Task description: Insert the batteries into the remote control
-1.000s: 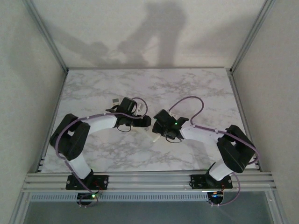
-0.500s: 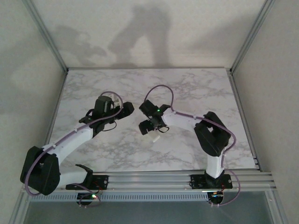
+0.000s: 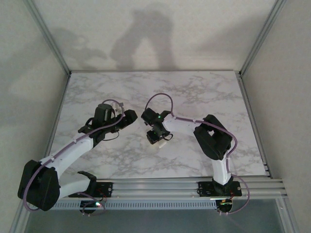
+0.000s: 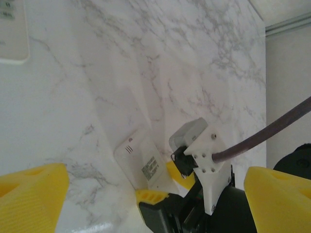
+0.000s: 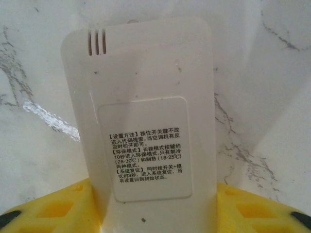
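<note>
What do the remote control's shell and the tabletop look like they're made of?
The remote control: likely moulded plastic, matte off-white, with slotted vents and a printed label. The tabletop: marble-patterned, glossy by its glare patch; stone or laminate, cannot tell.

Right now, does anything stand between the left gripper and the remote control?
Nothing visible does. The left wrist view shows only bare marble table between the open left gripper and the remote control, which the right gripper clamps at one end, label side showing.
</note>
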